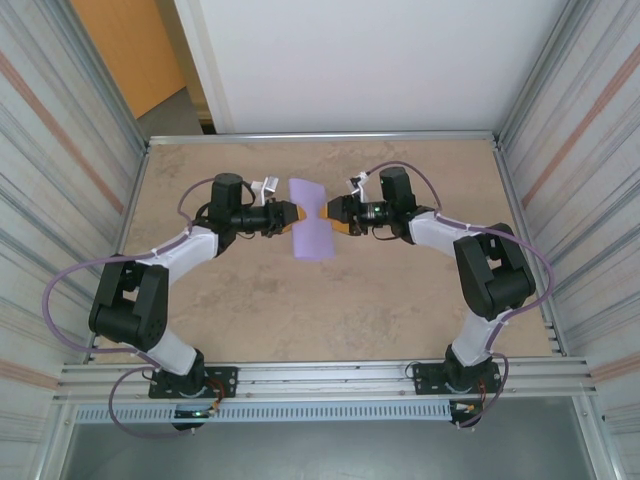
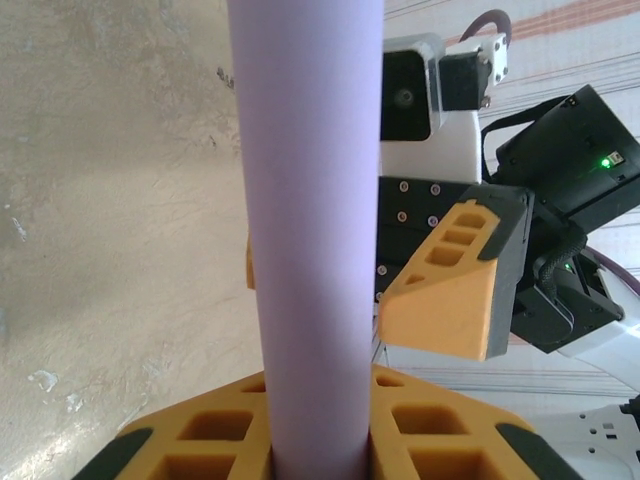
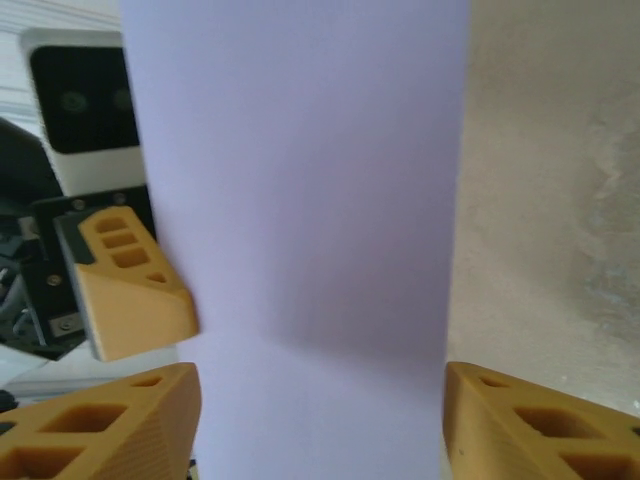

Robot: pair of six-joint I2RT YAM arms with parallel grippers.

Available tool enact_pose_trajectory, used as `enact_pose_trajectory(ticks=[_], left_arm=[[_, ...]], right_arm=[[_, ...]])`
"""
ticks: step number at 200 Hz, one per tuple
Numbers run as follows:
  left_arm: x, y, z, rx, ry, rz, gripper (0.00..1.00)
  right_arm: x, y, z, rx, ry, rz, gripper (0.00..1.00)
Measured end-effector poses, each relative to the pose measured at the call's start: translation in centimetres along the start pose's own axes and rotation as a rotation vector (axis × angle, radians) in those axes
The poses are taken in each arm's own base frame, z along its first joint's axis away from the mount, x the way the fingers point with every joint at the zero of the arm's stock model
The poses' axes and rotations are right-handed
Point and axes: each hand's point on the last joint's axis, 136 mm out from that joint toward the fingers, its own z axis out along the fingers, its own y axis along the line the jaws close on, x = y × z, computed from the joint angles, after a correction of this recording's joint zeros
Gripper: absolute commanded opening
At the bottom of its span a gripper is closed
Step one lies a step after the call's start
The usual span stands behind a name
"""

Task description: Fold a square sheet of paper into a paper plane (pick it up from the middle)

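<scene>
arm bases: bolted at the near edge of the table (image 1: 250,300); both arms reach inward toward its middle.
left gripper (image 1: 290,215): over the table's middle, a little left of centre, pointing right. Its yellow fingers are clenched on the paper sheet (image 1: 312,235), which comes up from between them in the left wrist view.
paper sheet: over the table's centre and apparently lifted off the surface. It is pinched narrow at its middle and flares wider toward the table's near and far edges. It is a bowed lilac strip with no point or centre ridge, so not yet a dart.
right gripper (image 1: 335,215): over the table's middle, a little right of centre, facing left. It is released: its fingers (image 3: 130,420) stand wide apart with the sheet's broad face spanning the gap between them, and they do not squeeze it.
step in hand: probably an early lengthwise fold, with the left gripper alone carrying the sheet by its middle while the right one lines up.
next move: most likely the right gripper takes its own hold opposite the left. That calls for a square, gentle closing, so the thin paper creases straight and does not crumple or slip from the single pinch.
</scene>
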Motion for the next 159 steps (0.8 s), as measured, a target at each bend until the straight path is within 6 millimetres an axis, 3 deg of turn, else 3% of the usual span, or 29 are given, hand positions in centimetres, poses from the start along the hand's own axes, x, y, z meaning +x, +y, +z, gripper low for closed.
enact_pose_trajectory(ticks=[38, 59, 110, 128, 159], left_arm=[[0.0, 0.1, 0.0, -0.002, 0.000, -0.002, 0.21], [0.0, 0.2, 0.0, -0.004, 0.001, -0.007, 0.21], [0.2, 1.4, 0.4, -0.020, 0.014, -0.035, 0.25], [0.3, 1.6, 0.5, -0.024, 0.018, -0.040, 0.31], [0.6, 2.9, 0.7, -0.056, 0.021, -0.064, 0.52]], right_arm=[[-0.9, 0.5, -0.7, -0.029, -0.018, 0.001, 0.42], [-1.2, 0.5, -1.0, -0.035, -0.026, 0.007, 0.29], [-1.0, 0.3, -1.1, -0.030, -0.018, 0.029, 0.07], [-0.9, 0.1, -1.1, -0.022, -0.014, 0.041, 0.02], [-0.7, -0.7, -1.2, 0.005, -0.012, 0.074, 0.00]])
